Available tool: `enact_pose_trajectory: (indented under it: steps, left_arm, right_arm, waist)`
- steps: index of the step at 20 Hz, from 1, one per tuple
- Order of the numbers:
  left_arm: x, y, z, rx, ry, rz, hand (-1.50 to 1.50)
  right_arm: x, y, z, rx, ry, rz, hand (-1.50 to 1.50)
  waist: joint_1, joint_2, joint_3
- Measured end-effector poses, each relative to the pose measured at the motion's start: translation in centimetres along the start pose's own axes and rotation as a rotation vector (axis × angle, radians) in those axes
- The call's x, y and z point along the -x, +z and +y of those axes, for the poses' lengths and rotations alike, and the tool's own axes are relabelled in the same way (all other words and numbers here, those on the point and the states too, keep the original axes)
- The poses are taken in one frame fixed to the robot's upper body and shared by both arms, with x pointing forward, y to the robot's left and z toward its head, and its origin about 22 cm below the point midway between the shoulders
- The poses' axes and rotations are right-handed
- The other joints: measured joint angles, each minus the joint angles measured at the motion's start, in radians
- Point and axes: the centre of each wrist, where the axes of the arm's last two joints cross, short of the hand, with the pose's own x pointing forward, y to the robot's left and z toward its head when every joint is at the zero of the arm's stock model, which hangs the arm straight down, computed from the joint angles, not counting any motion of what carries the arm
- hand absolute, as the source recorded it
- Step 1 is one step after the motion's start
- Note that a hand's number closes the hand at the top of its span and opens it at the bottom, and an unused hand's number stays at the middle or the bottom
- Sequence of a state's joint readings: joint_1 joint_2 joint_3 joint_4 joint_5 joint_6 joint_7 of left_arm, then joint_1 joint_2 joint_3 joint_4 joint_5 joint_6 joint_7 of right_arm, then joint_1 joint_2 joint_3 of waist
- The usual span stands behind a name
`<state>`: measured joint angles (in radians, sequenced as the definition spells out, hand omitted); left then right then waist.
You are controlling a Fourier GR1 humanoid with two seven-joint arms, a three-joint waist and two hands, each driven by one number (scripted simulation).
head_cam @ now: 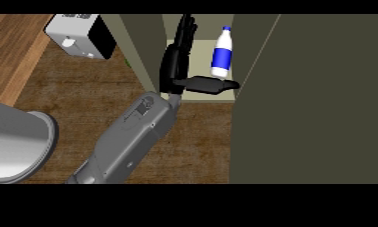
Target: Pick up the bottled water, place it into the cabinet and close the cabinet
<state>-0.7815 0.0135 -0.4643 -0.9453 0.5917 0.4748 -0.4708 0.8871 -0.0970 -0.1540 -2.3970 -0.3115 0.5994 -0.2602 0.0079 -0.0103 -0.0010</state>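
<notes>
Inside the cabinet (pixel 251 61), the bottled water (pixel 222 53) stands just right of the hand's (pixel 177 63) straight, spread fingers (pixel 186 28).

Setting: we read this as a kitchen. Evidence: a wood-grain counter top (pixel 199 136) runs under the forearm and out to its left. Directly beyond the left hand (pixel 179 58) stands an open cabinet (pixel 144 41) with a pale shelf, its large olive door (pixel 310 96) swung out to the right of the hand. A bottled water (pixel 222 53) stands on that shelf, just right of the fingers. Up and left of the hand sits a white and black countertop appliance (pixel 80 35). A rounded grey metal vessel (pixel 22 146) lies far left, below the hand
</notes>
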Motion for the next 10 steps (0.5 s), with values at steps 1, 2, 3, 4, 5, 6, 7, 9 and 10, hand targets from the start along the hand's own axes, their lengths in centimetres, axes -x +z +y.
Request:
enact_pose_trajectory:
  steps: [1, 2, 3, 4, 5, 6, 7, 9, 10]
  left_arm:
    - [-0.1, 0.7, 0.0, 0.006, 0.012, -0.001, -1.5]
    - [-0.5, 1.3, -0.3, 0.015, 0.026, 0.003, -1.5]
    - [-0.6, 2.1, -0.2, 0.019, 0.03, 0.004, -1.5]
    - [-0.5, 3.2, -0.2, 0.024, 0.036, 0.006, -1.5]
    - [-0.6, 4.0, 0.1, 0.025, 0.044, 0.008, -1.5]
    - [-0.7, 5.0, 0.2, 0.029, 0.048, 0.007, -1.5]
    - [-1.1, 5.6, 0.0, 0.03, 0.055, 0.005, -1.5]
    - [-1.6, 6.9, 0.4, 0.027, 0.07, 0.018, -1.5]
    - [-1.7, 7.8, 0.8, 0.026, 0.077, 0.023, -1.5]
  right_arm:
    - [0.1, -0.1, 0.2, -0.001, -0.011, -0.002, -1.5]
    - [0.2, -0.1, 0.3, 0.003, -0.016, -0.01, -1.5]
    - [0.1, 0.0, 0.2, 0.005, -0.007, -0.006, -1.5]
    - [0.1, -0.2, 0.1, 0.002, 0.0, -0.005, -1.5]
    - [0.1, -0.2, 0.1, 0.003, -0.002, -0.006, -1.5]
    - [0.1, -0.3, 0.1, 0.002, 0.001, -0.007, -1.5]
    - [0.0, -0.4, -0.2, -0.002, 0.015, -0.003, -1.5]
    - [-0.1, -0.6, -0.2, -0.017, 0.014, 0.001, -1.5]
    - [-0.1, -0.5, -0.1, -0.028, 0.008, 0.006, -1.5]
  waist:
    - [0.001, 0.0, 0.0]
    - [0.003, 0.0, 0.0]
    - [0.004, -0.001, 0.0]
    - [0.006, 0.0, 0.0]
    - [0.005, 0.001, 0.0]
    - [0.006, 0.001, 0.0]
    - [0.006, 0.002, 0.0]
    - [0.005, 0.002, 0.0]
    - [0.004, 0.002, 0.0]
